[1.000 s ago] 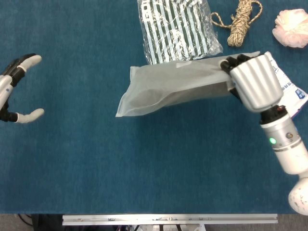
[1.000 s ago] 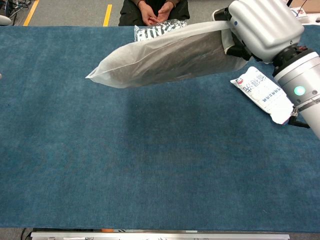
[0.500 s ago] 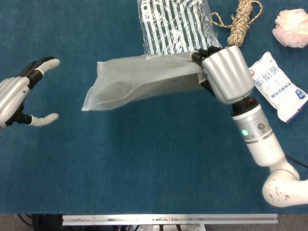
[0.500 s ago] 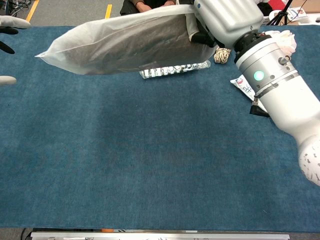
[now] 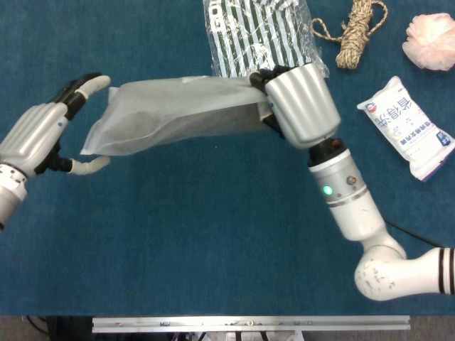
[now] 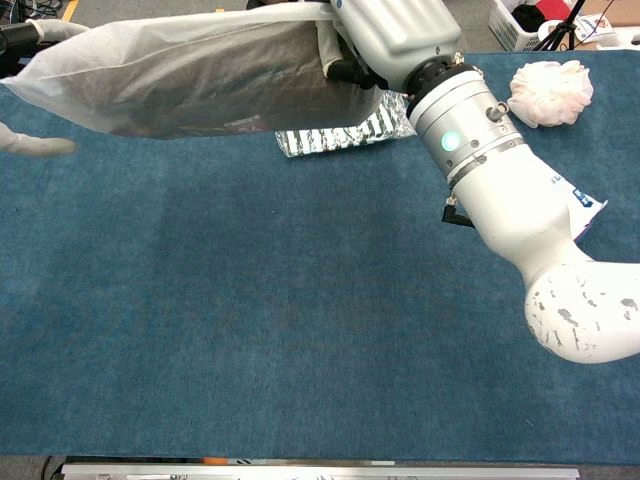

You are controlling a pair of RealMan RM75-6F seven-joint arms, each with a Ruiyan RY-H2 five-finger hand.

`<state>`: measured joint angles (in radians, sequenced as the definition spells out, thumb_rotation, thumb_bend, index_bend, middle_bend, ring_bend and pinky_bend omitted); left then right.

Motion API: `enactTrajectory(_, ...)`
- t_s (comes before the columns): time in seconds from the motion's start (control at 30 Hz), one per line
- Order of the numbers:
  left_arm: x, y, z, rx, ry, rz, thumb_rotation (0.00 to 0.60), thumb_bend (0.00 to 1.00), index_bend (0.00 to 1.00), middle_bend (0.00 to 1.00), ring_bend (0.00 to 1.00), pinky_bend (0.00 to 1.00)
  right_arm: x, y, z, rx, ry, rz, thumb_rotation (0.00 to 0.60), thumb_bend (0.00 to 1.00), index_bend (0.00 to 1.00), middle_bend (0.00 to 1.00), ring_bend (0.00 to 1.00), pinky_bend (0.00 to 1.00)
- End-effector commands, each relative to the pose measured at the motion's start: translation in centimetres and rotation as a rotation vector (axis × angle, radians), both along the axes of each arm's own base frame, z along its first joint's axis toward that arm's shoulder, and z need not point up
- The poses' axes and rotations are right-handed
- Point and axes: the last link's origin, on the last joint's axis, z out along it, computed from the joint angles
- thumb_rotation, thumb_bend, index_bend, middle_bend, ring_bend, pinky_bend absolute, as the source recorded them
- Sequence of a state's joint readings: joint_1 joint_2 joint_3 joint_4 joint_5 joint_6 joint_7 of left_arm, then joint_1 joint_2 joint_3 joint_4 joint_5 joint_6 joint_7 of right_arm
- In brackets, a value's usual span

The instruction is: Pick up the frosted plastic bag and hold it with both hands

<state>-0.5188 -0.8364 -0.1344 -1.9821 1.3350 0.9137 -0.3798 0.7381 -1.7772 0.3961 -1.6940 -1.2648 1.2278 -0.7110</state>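
Note:
The frosted plastic bag (image 5: 170,117) hangs above the blue table, long and pale with something dark inside. My right hand (image 5: 295,103) grips its right end, fingers curled over the edge. My left hand (image 5: 39,135) is at the bag's left end with fingers spread; the bag's corner lies between the upper fingers (image 5: 89,87) and the thumb, and they are not closed on it. The chest view shows the frosted bag (image 6: 190,75) held high by the right hand (image 6: 390,30). There only the left hand's fingertips (image 6: 30,145) show, at the left edge.
Behind the bag a striped clear bag (image 5: 259,42) lies on the table. A coil of rope (image 5: 359,32), a pink puff (image 5: 430,42) and a white printed packet (image 5: 409,124) lie at the back right. The table's metal front rail (image 5: 249,325) runs along the bottom.
My right hand has carried the bag leftward and higher. My left hand has moved right, and its spread fingers now bracket the bag's left end.

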Motion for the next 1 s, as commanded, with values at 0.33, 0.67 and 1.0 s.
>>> enactTrajectory(0.33, 1.5, 0.5, -1.0, -0.073, -0.077, 0.033, 0.6, 0.22, 0.0, 0.0, 0.0, 0.19, 2.6, 0.2, -1.6, 0.017, -0.048, 0.011, 0.6, 0.81, 0.84, 0.77, 0.77, 1.0)
enactTrajectory(0.67, 2.2, 0.8, -1.4, -0.102, -0.109, 0.031, 0.6, 0.22, 0.01, 0.0, 0.0, 0.23, 3.7, 0.3, -2.6, 0.023, -0.073, 0.016, 0.6, 0.81, 0.85, 0.77, 0.78, 1.0)
enactTrajectory(1.0, 1.6, 1.5, -1.6, -0.073, -0.123, 0.07, 0.6, 0.23, 0.5, 0.47, 0.47, 0.67, 3.5, 0.6, -2.7, 0.029, -0.075, 0.025, 0.6, 0.81, 0.85, 0.77, 0.78, 1.0)
